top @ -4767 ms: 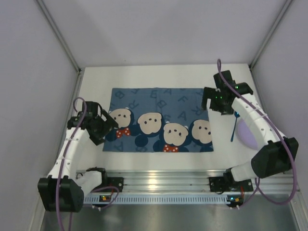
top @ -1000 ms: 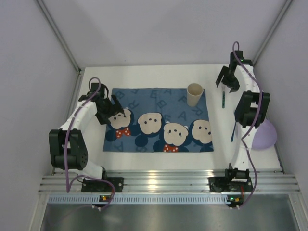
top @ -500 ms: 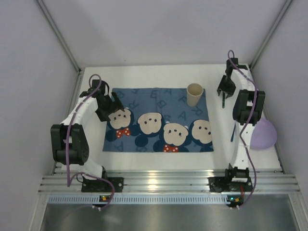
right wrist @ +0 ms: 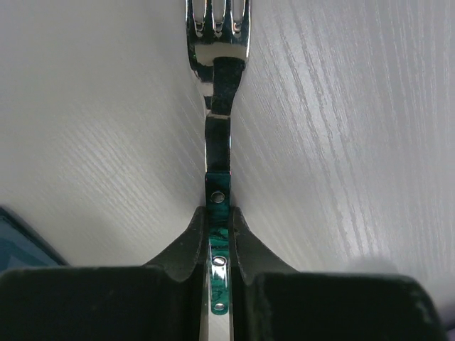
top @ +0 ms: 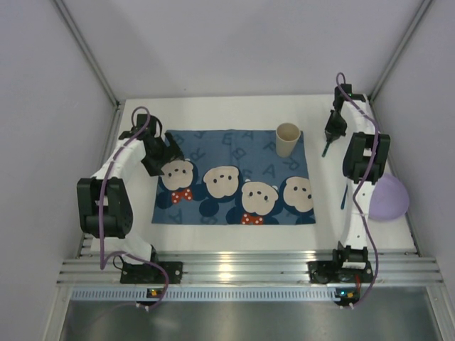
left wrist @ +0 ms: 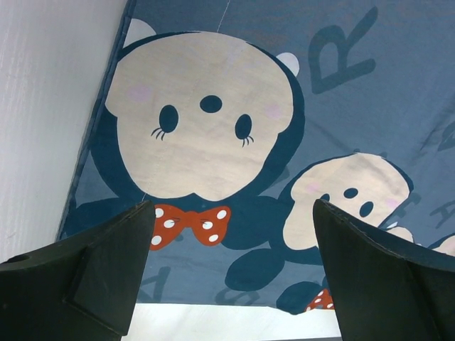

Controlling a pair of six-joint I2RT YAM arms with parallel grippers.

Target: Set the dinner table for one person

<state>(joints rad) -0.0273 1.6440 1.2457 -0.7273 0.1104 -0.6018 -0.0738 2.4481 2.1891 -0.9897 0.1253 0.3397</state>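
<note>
Now that the right gripper (right wrist: 217, 222), open a second ago, clamps the fork (right wrist: 217, 135) by its green handle on the bare bench (right wrist: 348, 142) just right of the mat (top: 234, 177), cutlery placement can likely begin; left gripper (left wrist: 231, 241) hangs open above the mat.

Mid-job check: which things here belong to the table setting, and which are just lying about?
Job: table, mat, cup, fork in the right gripper, blue-handled utensil, purple dish.
Not part of it: rail, walls.
</note>
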